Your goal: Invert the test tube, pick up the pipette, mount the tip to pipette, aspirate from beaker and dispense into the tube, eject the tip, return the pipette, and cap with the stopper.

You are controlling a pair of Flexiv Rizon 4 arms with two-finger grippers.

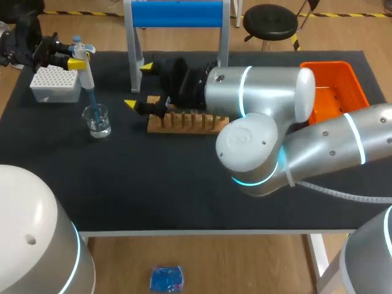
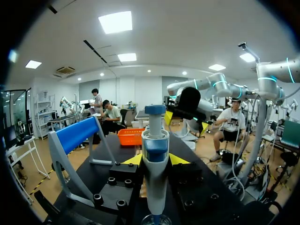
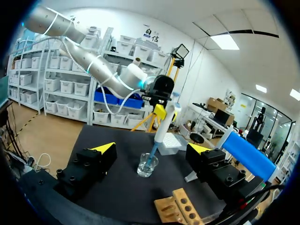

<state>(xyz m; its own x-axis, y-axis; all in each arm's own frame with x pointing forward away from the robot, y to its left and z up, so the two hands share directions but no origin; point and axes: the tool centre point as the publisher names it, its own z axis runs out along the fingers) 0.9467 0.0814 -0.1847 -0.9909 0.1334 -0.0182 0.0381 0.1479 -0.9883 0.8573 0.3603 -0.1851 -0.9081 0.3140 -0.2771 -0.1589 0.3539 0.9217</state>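
A dark, matte table point(image 1: 184, 190) carries everything. At its far left corner sits a white tip box point(image 1: 55, 84). Just on the near side of the box, close to the left edge, stands a clear glass beaker point(image 1: 97, 120) with a little liquid in it. A stand with pale legs and a blue bar point(image 1: 177, 13) stands at the middle of the far edge. A wooden rack point(image 1: 184, 122) with a row of holes lies just in front of the stand, its long side parallel to that edge. An orange basket point(image 1: 334, 86) sits by the far right corner, partly hidden by the right arm.

The left gripper point(image 2: 154, 160) is over the far left corner with both yellow tips pressed to the pipette point(image 1: 86, 70) from either side. The pipette's long axis is close to upright, leaning a little. Its plunger end points up, and its blue tip points down and dips into the beaker's mouth.

The right gripper point(image 1: 138, 86) hangs above the rack's left end, facing the beaker. Its fingers are spread wide with nothing between them.
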